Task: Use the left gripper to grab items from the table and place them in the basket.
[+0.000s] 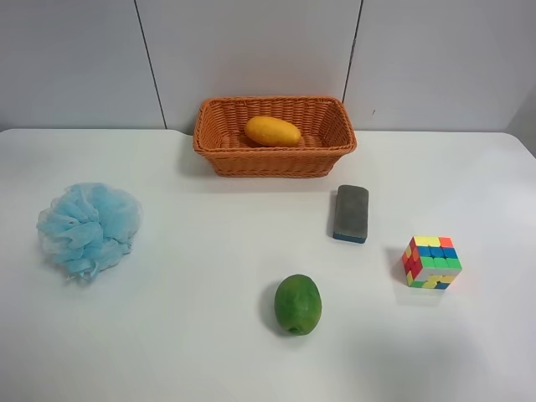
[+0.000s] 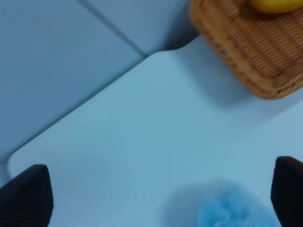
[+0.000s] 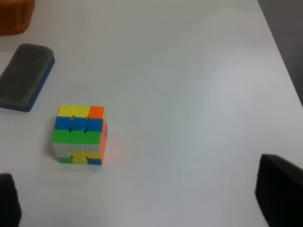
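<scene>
Mango (image 1: 272,131) already in the wicker basket (image 1: 251,159).
Left pincer (image 2: 156,196) spread wide and empty, high up.

One basket (image 1: 268,159), five items (image 1: 297,304)

High overview of the whole table (image 1: 209,352); wrist views close, left toward pouf (image 2: 227,210) and basket (image 2: 246,52), right toward cube (image 3: 79,135).

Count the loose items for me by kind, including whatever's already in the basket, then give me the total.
Fruit: 2, the mango in the basket and the green fruit on the table
Bath pouf: 1
Eraser: 1
Puzzle cube: 1
Total: 5
</scene>
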Tool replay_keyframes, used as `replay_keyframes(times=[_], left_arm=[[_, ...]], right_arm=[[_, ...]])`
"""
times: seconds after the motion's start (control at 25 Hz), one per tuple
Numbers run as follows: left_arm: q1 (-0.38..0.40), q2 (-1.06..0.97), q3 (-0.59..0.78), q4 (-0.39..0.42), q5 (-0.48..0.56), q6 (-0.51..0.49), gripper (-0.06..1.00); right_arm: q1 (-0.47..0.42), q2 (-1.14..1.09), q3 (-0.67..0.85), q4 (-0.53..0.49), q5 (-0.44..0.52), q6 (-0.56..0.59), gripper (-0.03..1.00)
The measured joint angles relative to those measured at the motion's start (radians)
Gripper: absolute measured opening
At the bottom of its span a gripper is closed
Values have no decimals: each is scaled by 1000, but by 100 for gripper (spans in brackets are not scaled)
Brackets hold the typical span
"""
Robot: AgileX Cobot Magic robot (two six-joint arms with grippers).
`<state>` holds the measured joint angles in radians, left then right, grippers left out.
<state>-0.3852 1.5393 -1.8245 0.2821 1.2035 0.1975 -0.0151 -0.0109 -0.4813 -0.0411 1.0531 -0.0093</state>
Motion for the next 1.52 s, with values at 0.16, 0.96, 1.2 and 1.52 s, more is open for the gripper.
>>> replay_keyframes(times=[0.16,0.96,1.2,1.52], left_arm=[[49,-259,200,31,4,-46,90],[502,-1349,958,-135,7,-100,90],[502,-1464,1136,-243,6,-147,90],[502,-1542,1272,-303,-32,-148,90]], right_arm=[[0,0,0,0,0,0,99],[0,0,0,0,0,0,99],[0,0,0,0,0,0,99],[0,0,0,0,0,0,99]])
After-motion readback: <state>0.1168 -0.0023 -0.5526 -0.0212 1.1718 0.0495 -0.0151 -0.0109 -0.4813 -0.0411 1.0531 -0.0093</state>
